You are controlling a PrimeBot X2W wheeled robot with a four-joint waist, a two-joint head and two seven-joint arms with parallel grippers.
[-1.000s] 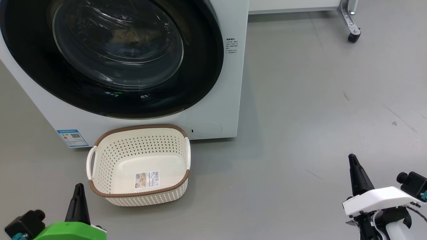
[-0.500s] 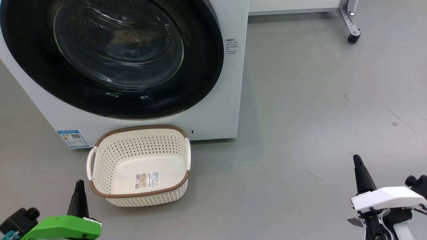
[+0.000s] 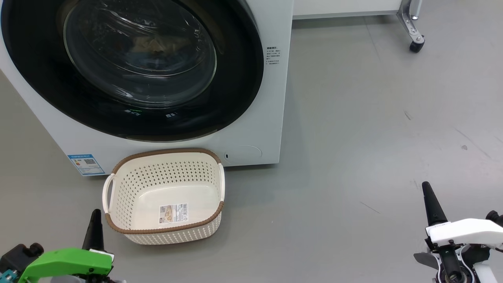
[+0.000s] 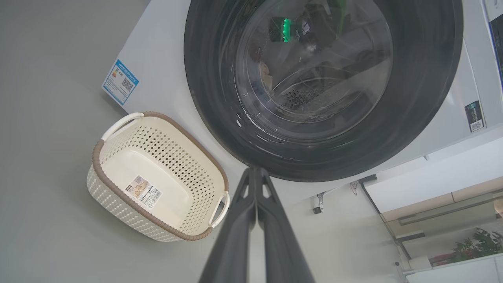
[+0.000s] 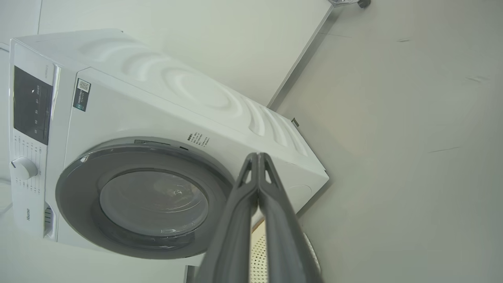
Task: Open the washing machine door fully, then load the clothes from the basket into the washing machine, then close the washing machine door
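Dead ahead, the washing machine (image 3: 271,118) has its door (image 3: 39,78) flush shut, and the basket (image 3: 177,236) just in front sits empty (that pale bundle behind the glass looks like the clothes (image 3: 151,45)). Closing step looks done, so next calls only for a latch check. Left gripper (image 3: 95,214) and right gripper (image 3: 426,186) hang pinched together, holding nothing. Scuffed grey floor (image 3: 353,137), one caster (image 3: 416,44) far right.

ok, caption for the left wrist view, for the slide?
Empty basket on the floor in front of the washing machine, its round black door shut.
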